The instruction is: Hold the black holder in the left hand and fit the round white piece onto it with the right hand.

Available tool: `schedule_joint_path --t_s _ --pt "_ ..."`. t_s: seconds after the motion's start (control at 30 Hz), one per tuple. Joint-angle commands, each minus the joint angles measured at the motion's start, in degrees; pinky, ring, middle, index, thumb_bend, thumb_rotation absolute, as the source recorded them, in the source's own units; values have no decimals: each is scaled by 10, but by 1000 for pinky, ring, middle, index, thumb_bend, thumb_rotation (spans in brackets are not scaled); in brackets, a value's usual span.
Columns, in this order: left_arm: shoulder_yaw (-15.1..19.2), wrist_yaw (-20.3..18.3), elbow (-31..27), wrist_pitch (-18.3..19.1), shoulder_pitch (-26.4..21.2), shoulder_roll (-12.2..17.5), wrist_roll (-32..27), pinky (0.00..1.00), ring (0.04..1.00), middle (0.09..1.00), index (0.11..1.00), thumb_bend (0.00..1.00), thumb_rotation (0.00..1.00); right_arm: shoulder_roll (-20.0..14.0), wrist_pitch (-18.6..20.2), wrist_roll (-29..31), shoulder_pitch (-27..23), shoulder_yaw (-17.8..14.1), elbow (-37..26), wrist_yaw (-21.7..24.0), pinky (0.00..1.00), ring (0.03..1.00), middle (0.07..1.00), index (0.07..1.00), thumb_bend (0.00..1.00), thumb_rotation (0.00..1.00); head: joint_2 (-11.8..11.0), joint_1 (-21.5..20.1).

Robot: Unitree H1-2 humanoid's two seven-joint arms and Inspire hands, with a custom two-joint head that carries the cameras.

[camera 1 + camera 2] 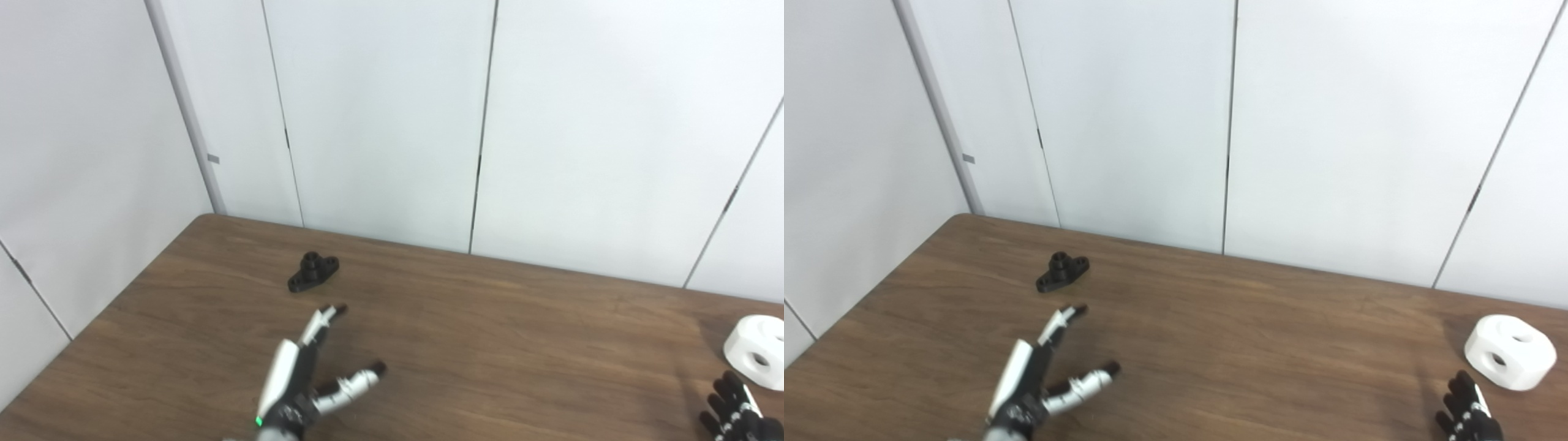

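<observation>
Looking down at your brown wooden table (465,343), you have the black holder (313,271) lying flat near the far left corner, its raised round boss pointing up and a small hole at each end of its base. Your left robot hand (309,380) is just in front of it, apart from it, with fingers and thumb spread wide and nothing held. Far off at the right edge of the table sits the round white piece (1510,351), resting on the surface with holes visible in its top and side. Your right robot hand (1467,413) shows only dark fingertips at the bottom right, just short of the white piece; it is open.
</observation>
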Motion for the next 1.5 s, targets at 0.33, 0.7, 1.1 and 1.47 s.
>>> schedule_joint_path --t_s 0.33,0.7,1.1,1.47 --pt "21 -12 19 70 -89 99 89 1000 1000 967 849 906 303 3 15 -10 -2 7 -17 -10 1000 1000 1000 1000 709 1000 4 -6" --pt "36 1 118 91 -149 142 98 1000 1000 971 835 885 347 8 22 -25 0 16 -28 -21 1000 1000 1000 1000 639 1000 8 -8" --pt "26 -6 213 112 -206 164 102 1000 1000 968 824 869 398 10 37 -51 7 20 -49 -28 1000 1000 1000 1000 644 1000 13 -16" --pt "9 -14 307 113 -267 175 118 1000 1000 982 833 869 388 11 48 -52 11 21 -63 -31 1000 1000 1000 1000 595 1000 13 -15"
